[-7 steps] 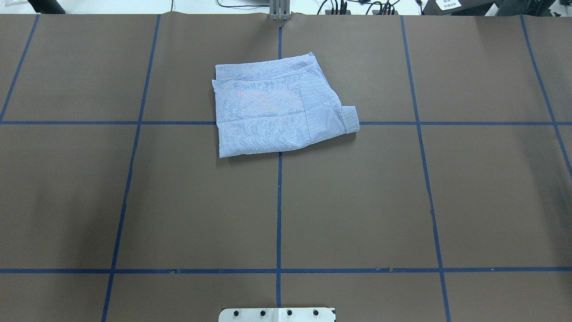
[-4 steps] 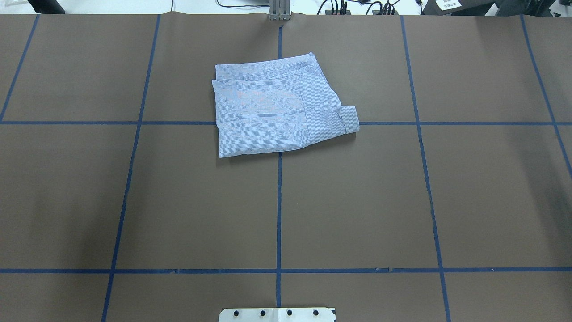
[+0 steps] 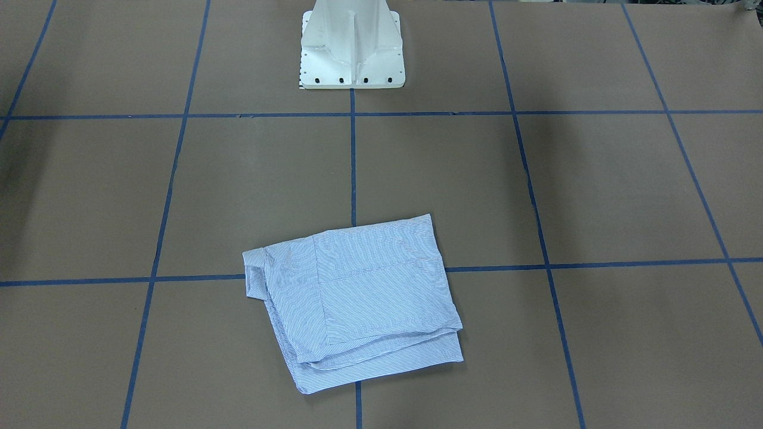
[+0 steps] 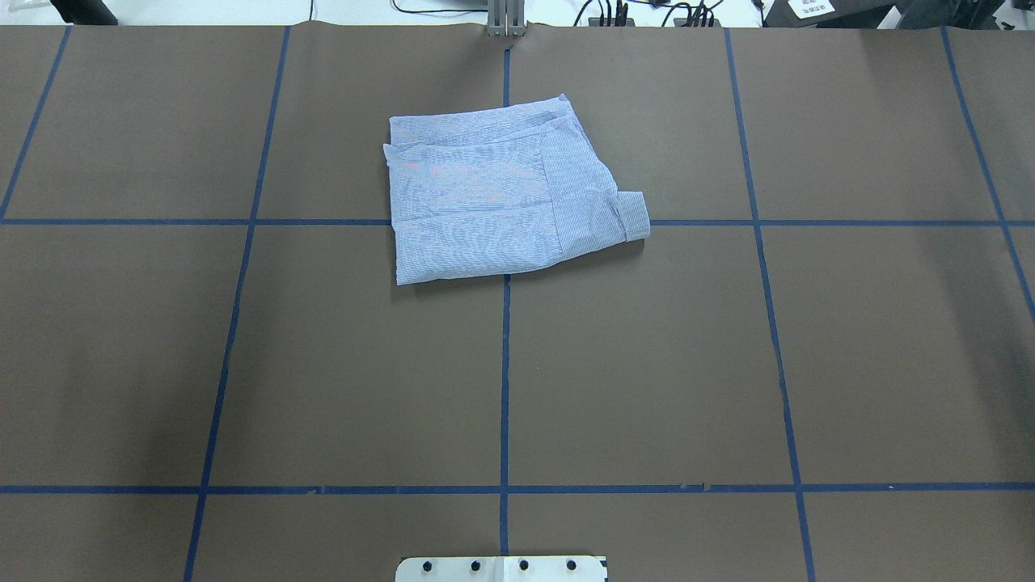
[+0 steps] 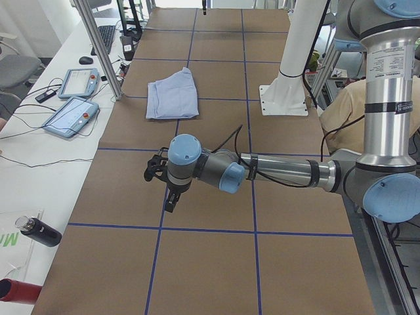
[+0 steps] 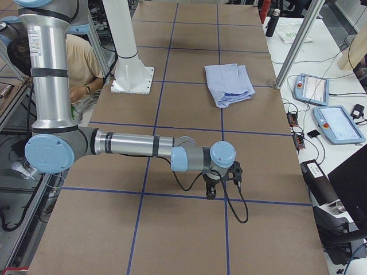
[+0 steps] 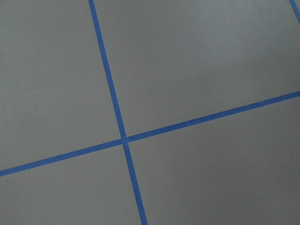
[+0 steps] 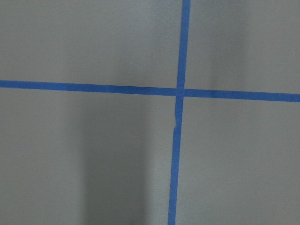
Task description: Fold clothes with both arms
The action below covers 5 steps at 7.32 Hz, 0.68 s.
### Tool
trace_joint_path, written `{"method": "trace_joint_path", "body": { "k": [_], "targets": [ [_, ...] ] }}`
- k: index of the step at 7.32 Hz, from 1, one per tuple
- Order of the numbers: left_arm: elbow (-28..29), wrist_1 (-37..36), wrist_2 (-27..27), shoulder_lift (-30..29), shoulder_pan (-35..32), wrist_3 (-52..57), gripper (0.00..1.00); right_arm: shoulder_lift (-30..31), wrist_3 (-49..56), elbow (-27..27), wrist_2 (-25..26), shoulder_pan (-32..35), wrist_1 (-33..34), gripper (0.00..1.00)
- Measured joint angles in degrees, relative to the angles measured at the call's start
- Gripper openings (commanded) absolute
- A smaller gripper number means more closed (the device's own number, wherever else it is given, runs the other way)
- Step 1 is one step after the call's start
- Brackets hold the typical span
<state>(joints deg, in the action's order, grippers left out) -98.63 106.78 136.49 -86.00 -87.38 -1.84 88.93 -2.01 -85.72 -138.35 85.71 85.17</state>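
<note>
Well, nothing but the grippers has moved in the last second. Far from the white base (image 3: 351, 47), out to each side of it, the left gripper (image 5: 167, 193) and the right gripper (image 6: 213, 189) hang low over the brown table (image 4: 728, 364). No cloth is in them, and their fingers are apart. Far across from the base lies the shirt (image 4: 485, 202), folded into a small flat pile, with one cuff (image 4: 635, 217) poking out. I think the folding is done.

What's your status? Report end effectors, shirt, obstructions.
Left end effector, right end effector: away from shirt, open. Shirt folded, flat on table. Nothing on it.
</note>
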Motion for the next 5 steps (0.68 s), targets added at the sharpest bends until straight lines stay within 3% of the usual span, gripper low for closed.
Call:
{"method": "trace_joint_path", "body": {
  "k": [5],
  "targets": [
    [-0.7, 0.4, 0.0, 0.3, 0.0, 0.1, 1.00, 0.2, -3.6, -0.2, 0.4, 0.4, -0.5, 1.00]
  ]
}}
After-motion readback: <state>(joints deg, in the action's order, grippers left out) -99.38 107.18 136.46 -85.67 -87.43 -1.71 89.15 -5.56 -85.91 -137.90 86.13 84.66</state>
